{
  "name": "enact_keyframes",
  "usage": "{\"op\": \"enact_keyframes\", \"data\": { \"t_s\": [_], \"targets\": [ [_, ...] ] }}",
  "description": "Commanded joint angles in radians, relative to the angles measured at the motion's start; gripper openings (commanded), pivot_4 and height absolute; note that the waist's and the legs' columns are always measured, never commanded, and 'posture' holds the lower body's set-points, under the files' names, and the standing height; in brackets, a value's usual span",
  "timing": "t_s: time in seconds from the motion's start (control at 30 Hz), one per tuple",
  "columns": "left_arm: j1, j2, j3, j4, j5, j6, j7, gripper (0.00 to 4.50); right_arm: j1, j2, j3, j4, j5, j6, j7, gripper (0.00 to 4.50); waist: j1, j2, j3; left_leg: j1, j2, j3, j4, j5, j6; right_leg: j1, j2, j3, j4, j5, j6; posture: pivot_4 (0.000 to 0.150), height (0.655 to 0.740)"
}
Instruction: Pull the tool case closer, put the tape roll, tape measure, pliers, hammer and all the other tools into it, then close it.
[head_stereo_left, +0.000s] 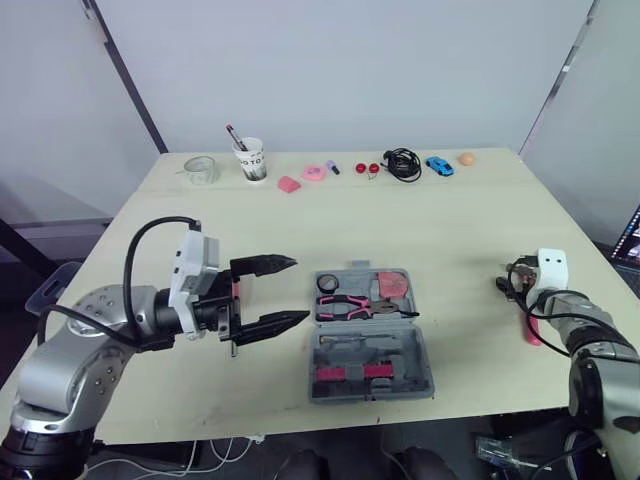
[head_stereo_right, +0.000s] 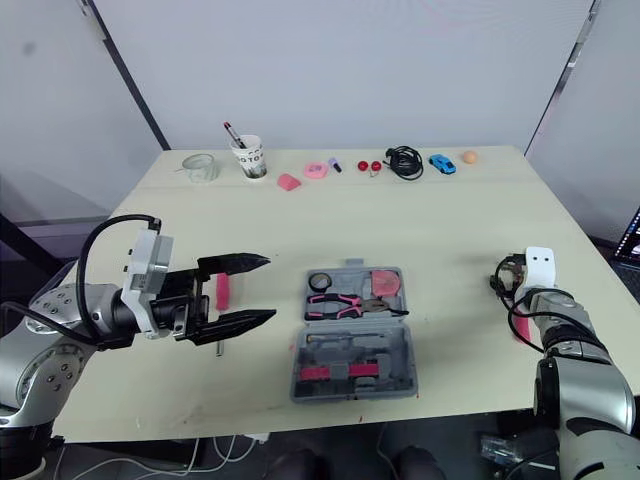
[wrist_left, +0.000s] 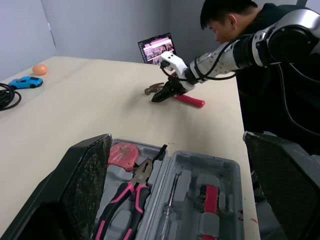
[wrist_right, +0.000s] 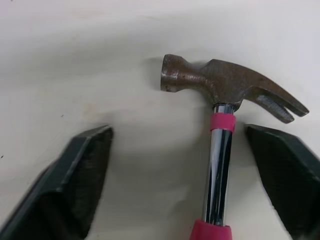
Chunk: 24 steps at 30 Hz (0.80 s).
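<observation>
Counter (head_stereo_left: 450, 230) is bare between the open tool case (head_stereo_left: 370, 335) and the hammer (wrist_right: 220, 145): free passage. Left pincer (head_stereo_left: 285, 292), jaws wide apart, stands just beside the case's left wall. Hammer shaft lies inside the spread right pincer (wrist_right: 177, 129). Cup (head_stereo_left: 251, 160) and cable (head_stereo_left: 403, 163) sit at the far edge, well apart.

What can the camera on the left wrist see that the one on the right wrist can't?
Left wrist view: the open tool case with pliers inside, plus a person, a laptop and a blue toy car. Right wrist view: the hammer up close, showing its rusty head and steel shaft between the fingers of the open right gripper. Shared: the hammer, the right gripper over it, and the table.
</observation>
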<state>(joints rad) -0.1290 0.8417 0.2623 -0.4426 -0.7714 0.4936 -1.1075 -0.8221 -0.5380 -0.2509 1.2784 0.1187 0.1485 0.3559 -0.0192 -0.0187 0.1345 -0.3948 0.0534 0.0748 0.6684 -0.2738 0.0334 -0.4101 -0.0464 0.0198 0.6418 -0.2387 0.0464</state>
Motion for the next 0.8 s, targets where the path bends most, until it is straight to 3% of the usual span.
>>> {"op": "enact_keyframes", "data": {
  "t_s": [0.03,0.17,0.27,0.47,0.8],
  "targets": [
    [-0.004,0.012,0.022,-0.028,-0.015,-0.009,-0.007,4.50,-0.024,-0.023,0.000,0.013,-0.018,-0.009,-0.034,2.58,0.000,0.000,0.000,0.000,0.000,0.000,0.000,0.000,0.000,0.000,0.000,0.000,0.000,0.000,0.000,0.150,0.7400],
    [-0.001,-0.001,0.017,-0.031,-0.019,-0.015,-0.006,4.50,-0.027,-0.023,0.003,0.010,-0.027,-0.010,-0.047,1.31,0.000,0.000,0.000,0.000,0.000,0.000,0.000,0.000,0.000,0.000,0.000,0.000,0.000,0.000,0.000,0.150,0.7400],
    [0.021,-0.008,0.009,-0.041,-0.019,-0.017,-0.010,4.50,-0.023,-0.020,-0.005,-0.004,-0.024,-0.015,-0.050,0.07,-0.001,0.000,0.000,0.000,0.000,0.000,0.000,0.000,0.000,0.000,0.000,0.000,0.000,0.000,0.000,0.150,0.7400],
    [0.021,-0.029,-0.004,-0.055,-0.019,-0.033,-0.006,4.50,0.042,-0.007,-0.007,-0.168,-0.003,0.052,-0.055,0.03,0.001,0.000,0.000,0.000,0.000,0.000,0.000,0.000,0.000,0.000,0.000,0.000,0.000,0.000,0.000,0.150,0.7400],
    [-0.005,-0.034,-0.048,-0.023,-0.001,-0.058,-0.048,4.50,0.466,0.121,-0.015,-1.165,0.112,0.555,-0.147,0.03,0.003,0.003,0.001,0.000,0.001,-0.003,0.000,0.000,0.000,-0.001,0.000,-0.001,0.001,0.000,0.000,0.150,0.7400]
  ]
}}
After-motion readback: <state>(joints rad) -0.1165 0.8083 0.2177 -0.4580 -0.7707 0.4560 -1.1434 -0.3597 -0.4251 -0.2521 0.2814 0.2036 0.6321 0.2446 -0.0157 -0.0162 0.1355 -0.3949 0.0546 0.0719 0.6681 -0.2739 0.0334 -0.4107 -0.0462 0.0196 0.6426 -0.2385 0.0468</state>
